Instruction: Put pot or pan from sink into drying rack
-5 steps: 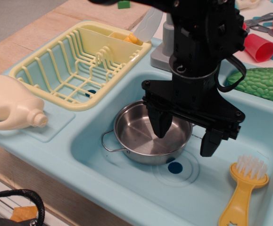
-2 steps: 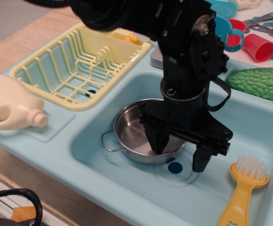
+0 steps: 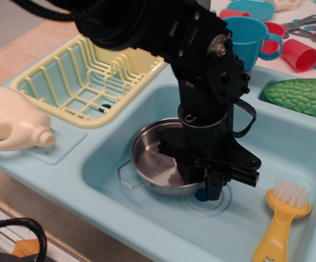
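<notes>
Steel pot (image 3: 155,164) sits in the light-blue sink (image 3: 288,147), just left of the drain hole (image 3: 201,195). In the one view, the black claw (image 3: 200,183) reaches down from above and straddles the pot's right rim, one finger inside the bowl and the other outside by the drain; the two look drawn together on the thin wall, so I judge the claw is pinching the rim, a sensible hold on so shallow a pot. The wire loop handle (image 3: 126,177) points toward the near-left. The pale yellow drying rack (image 3: 87,76) waits on the counter to the upper left, well apart, its slats free. A cream jug-shaped bottle (image 3: 13,123) lies left of the sink, a yellow brush (image 3: 280,221) inside it at right.
</notes>
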Robot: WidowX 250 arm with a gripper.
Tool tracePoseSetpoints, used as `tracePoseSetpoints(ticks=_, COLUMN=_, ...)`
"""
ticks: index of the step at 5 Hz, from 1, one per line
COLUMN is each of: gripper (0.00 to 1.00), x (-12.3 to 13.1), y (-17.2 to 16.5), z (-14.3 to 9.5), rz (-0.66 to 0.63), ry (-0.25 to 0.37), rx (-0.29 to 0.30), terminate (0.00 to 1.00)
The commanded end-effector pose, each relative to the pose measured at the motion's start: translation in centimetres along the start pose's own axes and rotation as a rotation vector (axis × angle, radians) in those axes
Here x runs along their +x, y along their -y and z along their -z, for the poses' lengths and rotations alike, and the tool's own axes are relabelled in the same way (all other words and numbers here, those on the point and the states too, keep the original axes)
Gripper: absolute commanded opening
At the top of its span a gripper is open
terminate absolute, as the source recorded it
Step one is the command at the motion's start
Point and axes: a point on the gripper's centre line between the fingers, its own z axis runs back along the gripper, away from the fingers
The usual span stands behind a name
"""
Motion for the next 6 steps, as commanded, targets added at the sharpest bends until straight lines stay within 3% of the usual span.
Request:
tracePoseSetpoints(ticks=1, gripper=0.0, x=0.4, y=0.5, z=-1.9, rz=0.003, ry=0.029, rx=0.04, terminate=0.0)
tracePoseSetpoints(ticks=3, gripper=0.0, x=0.9, y=2.1, z=-6.1, rz=0.044, ry=0.072, rx=0.141, terminate=0.0)
tracePoseSetpoints(ticks=5, gripper=0.0, x=1.8, y=1.3, z=-10.0, rz=0.068, ry=0.195, rx=0.245, terminate=0.0)
tracePoseSetpoints(ticks=6, gripper=0.0, x=2.7, y=-0.6, z=-10.3, rz=0.064, ry=0.177, rx=0.298, terminate=0.0)
